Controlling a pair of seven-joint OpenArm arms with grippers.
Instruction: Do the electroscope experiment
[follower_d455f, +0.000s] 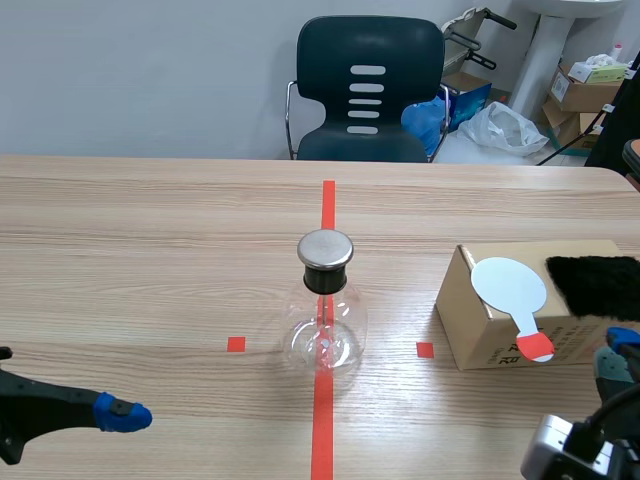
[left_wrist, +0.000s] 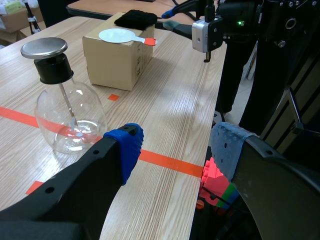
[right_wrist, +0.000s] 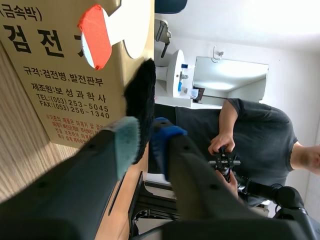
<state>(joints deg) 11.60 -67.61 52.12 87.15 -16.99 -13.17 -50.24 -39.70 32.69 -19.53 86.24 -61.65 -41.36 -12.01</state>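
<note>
Flask (follower_d455f: 325, 325) upright at mid-table (follower_d455f: 150, 230) on the red tape line, with a black stopper, a flat metal cap and a thin rod hanging inside. To its right, well apart, a cardboard box (follower_d455f: 500, 330). On the box top, a white round paddle (follower_d455f: 510, 287) with its red-tipped handle poking over the near edge. Just beside the paddle, black fur (follower_d455f: 595, 287). Left gripper (left_wrist: 175, 150) low near the table's front edge, fingers partly open, holding nothing, the flask ahead and to one side. Right gripper (right_wrist: 145, 140) close against the box's printed side, below the fur, fingers narrowly apart with fur showing through the gap; contact with it impossible to tell. Behind the table, a dark chair (follower_d455f: 370, 90).
</note>
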